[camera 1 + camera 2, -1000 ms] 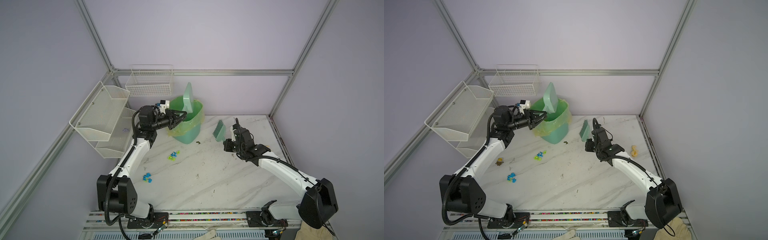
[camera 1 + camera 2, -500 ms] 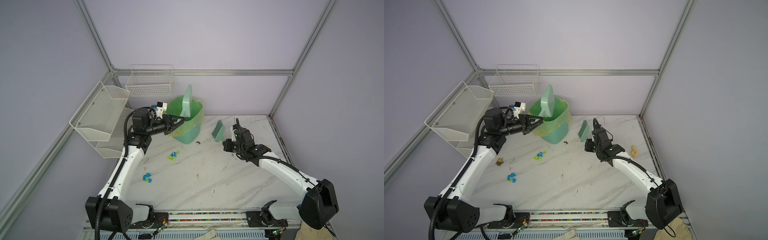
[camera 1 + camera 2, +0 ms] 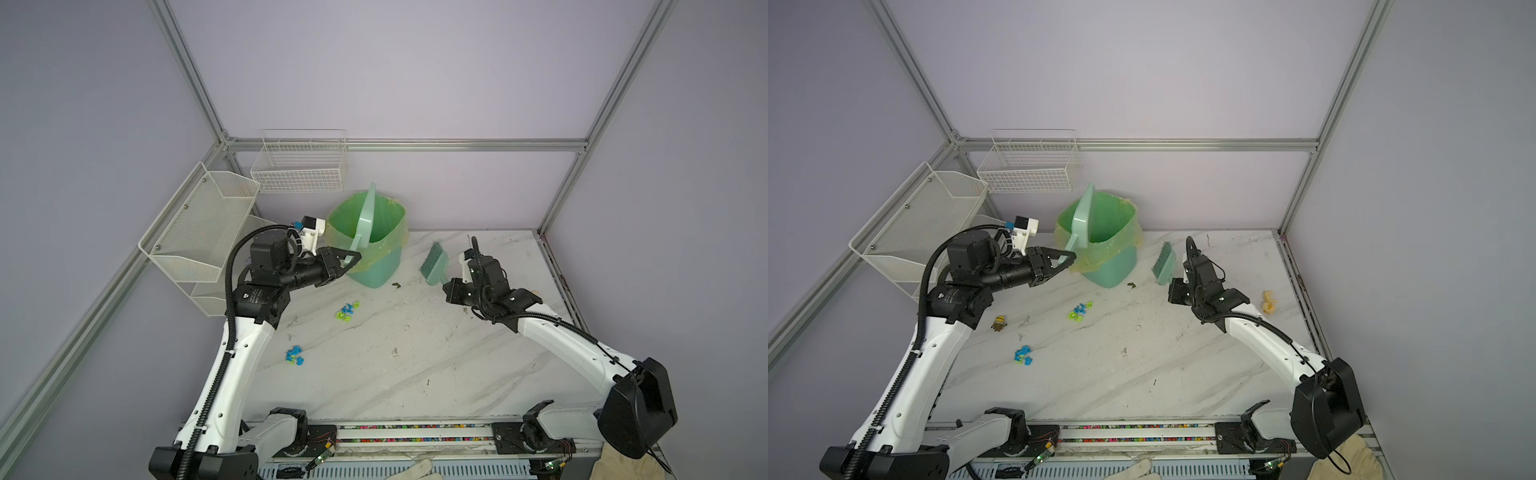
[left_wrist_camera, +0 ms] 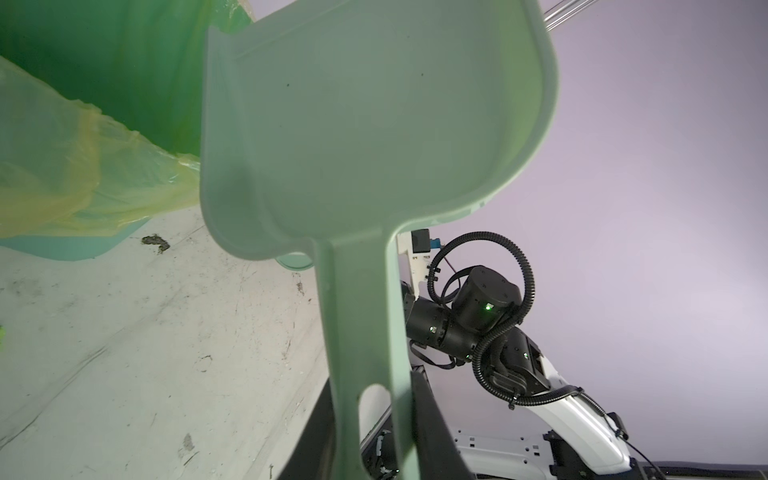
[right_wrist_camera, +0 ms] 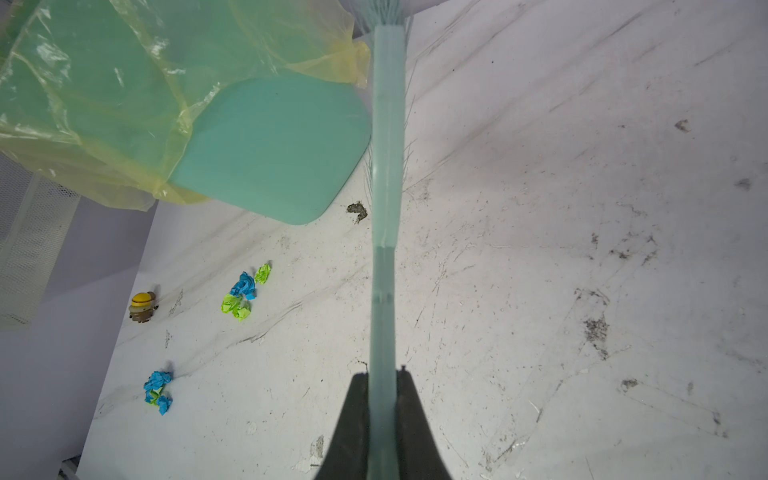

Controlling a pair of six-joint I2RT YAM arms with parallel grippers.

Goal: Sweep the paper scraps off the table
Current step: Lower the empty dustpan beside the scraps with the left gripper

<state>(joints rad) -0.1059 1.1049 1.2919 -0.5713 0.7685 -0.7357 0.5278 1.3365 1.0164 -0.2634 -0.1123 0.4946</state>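
The paper scraps (image 3: 347,311) are blue and lime-green wads lying on the table (image 3: 415,365) in two small clusters, left of centre. We see the farther cluster (image 3: 1079,311) just in front of the bin (image 3: 374,266), apart from it; its long axis slants from near-left to far-right, towards the bin's base. The nearer cluster (image 3: 1023,355) is more compact, and we cannot give it a clear axis. Taken together, the two clusters lie on one diagonal that runs from the near left up to the bin. The single wads are crumpled and point no way that we can name.

Left of the clusters stands a small toy figure (image 3: 999,323); a dark speck (image 3: 396,285) lies at the bin's foot.

The left gripper (image 3: 349,259) pinches the handle of the dustpan (image 3: 365,216). The pan stands nearly upright, handle down and lip up, rising across the bin's lined mouth in both top views; in the left wrist view its hollow (image 4: 365,124) holds no scraps.

The right gripper (image 5: 384,374) is pressed tight on the handle of the brush (image 5: 386,166), right of the bin. The brush's long axis runs away from the claw towards the back wall, bristles farthest. We cannot tell whether they touch the table.

Wire shelves (image 3: 199,224) hang at far left.
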